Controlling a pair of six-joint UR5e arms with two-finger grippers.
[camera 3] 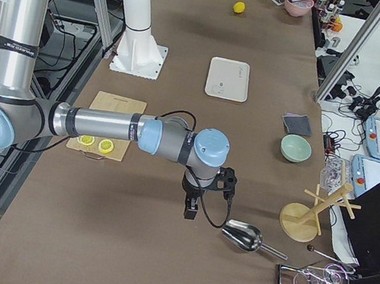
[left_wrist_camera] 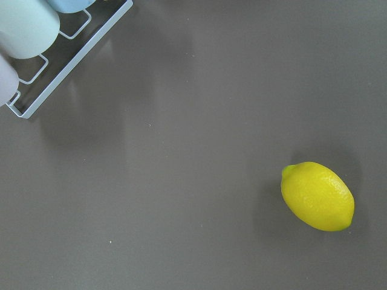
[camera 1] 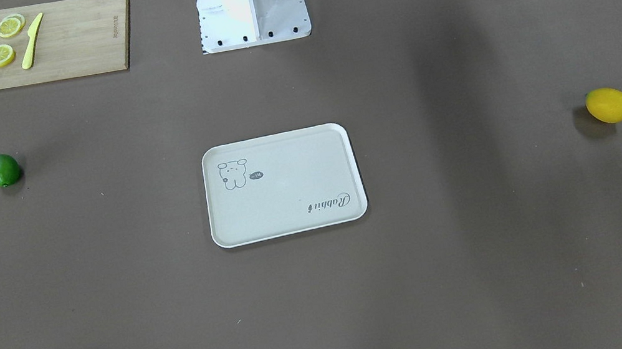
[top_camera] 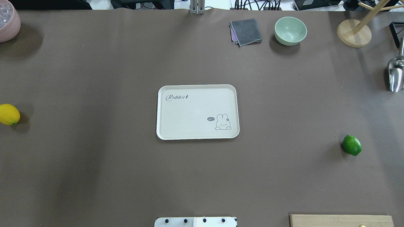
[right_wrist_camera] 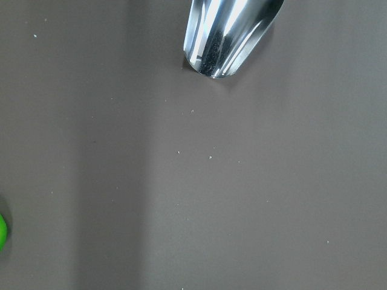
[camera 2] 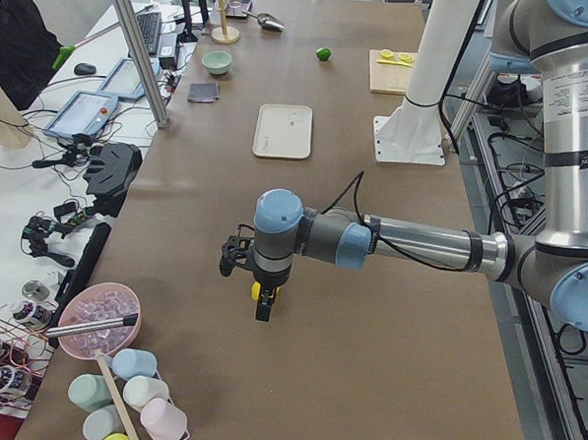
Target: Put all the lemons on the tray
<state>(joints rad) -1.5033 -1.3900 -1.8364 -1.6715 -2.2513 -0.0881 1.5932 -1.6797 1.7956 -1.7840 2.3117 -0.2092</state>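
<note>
The Rabbit tray (top_camera: 195, 110) lies mid-frame in the overhead view. The yellow lemon (top_camera: 9, 114) sits at the left edge and the green lemon (top_camera: 352, 145) lower right, both on the table well apart from it. I cannot tell how wide the left gripper (camera 2: 262, 310) or the right gripper (camera 3: 191, 208) stands.

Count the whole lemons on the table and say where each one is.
2. The yellow lemon lies far to the robot's left of the tray; the green lemon lies far to its right. Neither is on the tray; none appears hidden.
</note>
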